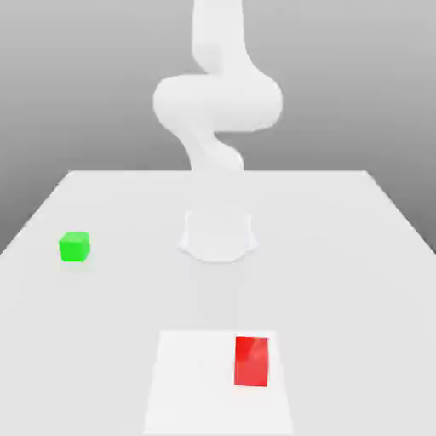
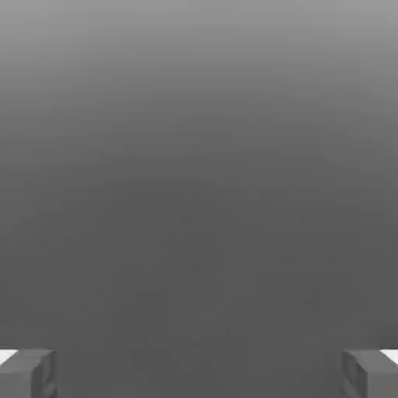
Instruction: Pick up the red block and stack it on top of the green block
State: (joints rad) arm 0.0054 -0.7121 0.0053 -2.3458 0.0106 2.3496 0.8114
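In the exterior view, it's a pale table (image 1: pixel 341 298) against a grey backdrop (image 1: pixel 85 85), green block (image 1: pixel 74 247) out left, red block (image 1: pixel 251 361) down on the white patch (image 1: pixel 194 383), and in the hand view the gripper (image 2: pixel 199 375) stands wide open, gripping nothing!

smooth matt red block (image 1: pixel 251 362), matt green block (image 1: pixel 74 247), smooth pale tabletop (image 1: pixel 341 281)

The exterior view's upper edge cuts off the white arm (image 1: pixel 218 102).
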